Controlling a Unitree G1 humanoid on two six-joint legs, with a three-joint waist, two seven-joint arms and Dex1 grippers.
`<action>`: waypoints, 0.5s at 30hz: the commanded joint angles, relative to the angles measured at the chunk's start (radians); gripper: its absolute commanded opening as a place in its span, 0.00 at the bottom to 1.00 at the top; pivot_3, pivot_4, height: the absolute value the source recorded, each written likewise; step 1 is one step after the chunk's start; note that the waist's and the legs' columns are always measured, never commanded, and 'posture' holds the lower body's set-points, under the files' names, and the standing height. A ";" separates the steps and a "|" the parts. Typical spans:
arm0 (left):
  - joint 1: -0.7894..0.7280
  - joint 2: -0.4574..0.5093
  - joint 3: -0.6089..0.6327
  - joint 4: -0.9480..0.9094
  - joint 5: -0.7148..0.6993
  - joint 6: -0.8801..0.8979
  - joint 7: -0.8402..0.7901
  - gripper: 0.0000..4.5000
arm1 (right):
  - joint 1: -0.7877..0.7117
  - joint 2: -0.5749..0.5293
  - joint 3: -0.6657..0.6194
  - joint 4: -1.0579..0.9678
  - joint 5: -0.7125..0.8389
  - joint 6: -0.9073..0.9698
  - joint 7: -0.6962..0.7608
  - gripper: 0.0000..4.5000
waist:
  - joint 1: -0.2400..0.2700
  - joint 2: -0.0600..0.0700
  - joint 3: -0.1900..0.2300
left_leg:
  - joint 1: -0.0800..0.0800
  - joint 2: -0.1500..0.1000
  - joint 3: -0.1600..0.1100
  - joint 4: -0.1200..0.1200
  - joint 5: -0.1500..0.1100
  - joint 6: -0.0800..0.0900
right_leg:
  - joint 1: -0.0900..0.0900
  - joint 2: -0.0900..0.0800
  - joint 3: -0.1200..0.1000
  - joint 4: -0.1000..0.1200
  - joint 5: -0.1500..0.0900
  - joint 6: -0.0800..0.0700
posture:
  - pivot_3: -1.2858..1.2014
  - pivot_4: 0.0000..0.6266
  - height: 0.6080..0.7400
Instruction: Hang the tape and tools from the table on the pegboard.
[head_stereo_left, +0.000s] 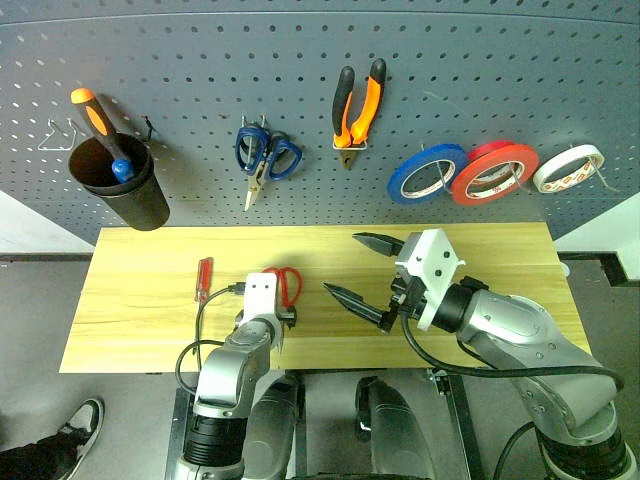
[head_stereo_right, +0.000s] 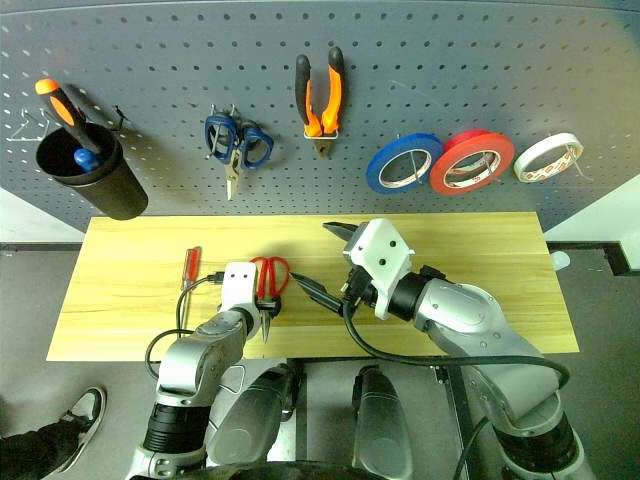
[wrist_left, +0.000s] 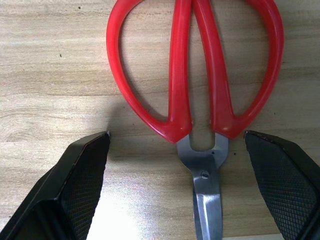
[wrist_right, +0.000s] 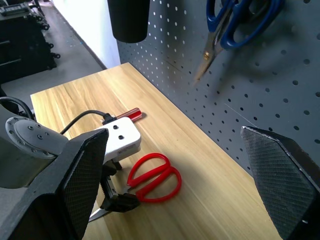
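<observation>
Red-handled scissors (wrist_left: 195, 75) lie flat on the pale wood table (head_stereo_left: 480, 250), handles toward the pegboard (head_stereo_left: 300, 60). My left gripper (wrist_left: 176, 135) is open and low over them, one finger on each side of the pivot, not touching. A slim red-handled screwdriver (head_stereo_left: 203, 279) lies on the table to the left of the scissors. My right gripper (head_stereo_left: 362, 270) hangs open and empty above the table's middle. The orange-and-black pliers (head_stereo_left: 357, 110) and the small white tape (head_stereo_left: 568, 168) hang on the pegboard.
On the pegboard hang a black cup (head_stereo_left: 120, 190) holding an orange-and-black screwdriver (head_stereo_left: 98, 125), blue-handled scissors (head_stereo_left: 265, 155), a blue roll (head_stereo_left: 427, 172) and a red roll (head_stereo_left: 493, 172). A bare wire hook (head_stereo_left: 55, 135) sits at far left. A person's shoe (head_stereo_left: 75, 425) shows on the floor.
</observation>
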 joint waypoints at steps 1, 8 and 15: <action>0.013 -0.008 -0.020 0.040 0.017 0.024 -0.006 1.00 | -0.001 -0.008 -0.025 -0.058 0.021 0.000 -0.006 0.99 | 0.000 0.000 0.000 | 0.000 0.000 0.000 0.000 0.000 0.000 | 0.000 0.000 0.000 0.000 0.000 0.000 | 0.52 0.58 0.89; 0.020 -0.016 -0.062 0.065 0.028 0.044 -0.032 1.00 | 0.030 -0.069 -0.034 -0.102 0.054 0.049 0.016 0.99 | 0.002 0.001 0.000 | 0.000 0.000 0.000 0.000 0.000 0.000 | 0.000 0.000 0.000 0.000 0.000 0.000 | 0.51 0.59 0.89; 0.017 -0.007 -0.085 0.100 0.049 0.053 -0.042 1.00 | 0.078 -0.102 -0.008 -0.143 0.067 0.081 0.007 0.99 | 0.002 0.001 0.000 | 0.000 0.000 0.000 0.000 0.000 0.001 | 0.001 -0.001 0.000 0.000 0.000 0.000 | 0.51 0.60 0.89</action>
